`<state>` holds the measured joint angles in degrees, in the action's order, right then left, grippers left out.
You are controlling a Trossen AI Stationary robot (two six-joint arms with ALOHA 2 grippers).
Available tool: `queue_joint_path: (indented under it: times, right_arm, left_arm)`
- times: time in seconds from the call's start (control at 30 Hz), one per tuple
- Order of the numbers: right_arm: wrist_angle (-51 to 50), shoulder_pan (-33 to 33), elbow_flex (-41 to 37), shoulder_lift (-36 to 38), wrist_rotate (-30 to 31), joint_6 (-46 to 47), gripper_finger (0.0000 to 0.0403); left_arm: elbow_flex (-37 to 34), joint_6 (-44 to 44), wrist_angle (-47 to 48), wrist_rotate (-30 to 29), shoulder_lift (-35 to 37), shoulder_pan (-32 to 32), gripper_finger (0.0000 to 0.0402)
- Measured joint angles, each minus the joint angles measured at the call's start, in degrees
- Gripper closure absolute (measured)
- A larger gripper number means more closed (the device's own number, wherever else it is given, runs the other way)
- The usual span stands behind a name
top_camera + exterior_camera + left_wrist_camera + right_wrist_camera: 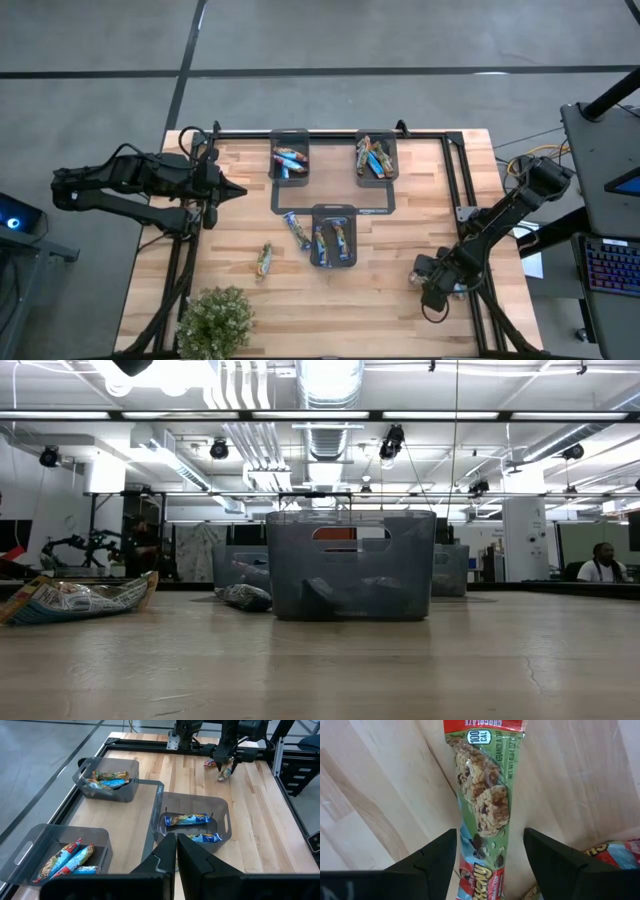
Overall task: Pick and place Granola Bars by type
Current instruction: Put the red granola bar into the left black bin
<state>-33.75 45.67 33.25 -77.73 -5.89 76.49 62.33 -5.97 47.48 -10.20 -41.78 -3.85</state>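
Right gripper (pixel 489 865), at the table's near right corner, fingers spread open either side of a green-wrapped granola bar (pixel 485 800) lying flat on the wood table (pixel 420 215); not closed on it. Wrapper shows oat clusters with chocolate chips, "100 CAL" badge, red band at one end; a second bar (pixel 615 851) lies just beside. Left gripper (pixel 176 865) hangs over the far left edge, fingers nearly together, empty. Three grey trays (pixel 289 172) mid-table hold blue-wrapped bars; two loose bars (pixel 264 260) rest on the wood near the front tray.
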Motion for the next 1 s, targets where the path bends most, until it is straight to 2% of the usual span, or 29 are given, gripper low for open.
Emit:
queue_joint_path:
  times: [0.5, 1.0]
  right_arm:
    - [0.6, 0.0, -0.1, -0.2, -0.3, -0.2, 0.0182]
    - [1.2, 0.0, -0.3, -0.3, -0.6, -1.7, 0.0310]
  left_arm:
    - [0.0, 0.0, 0.0, 0.0, 0.0, 0.0, 0.0402]
    - [0.0, 0.0, 0.0, 0.0, 0.0, 0.0, 0.0402]
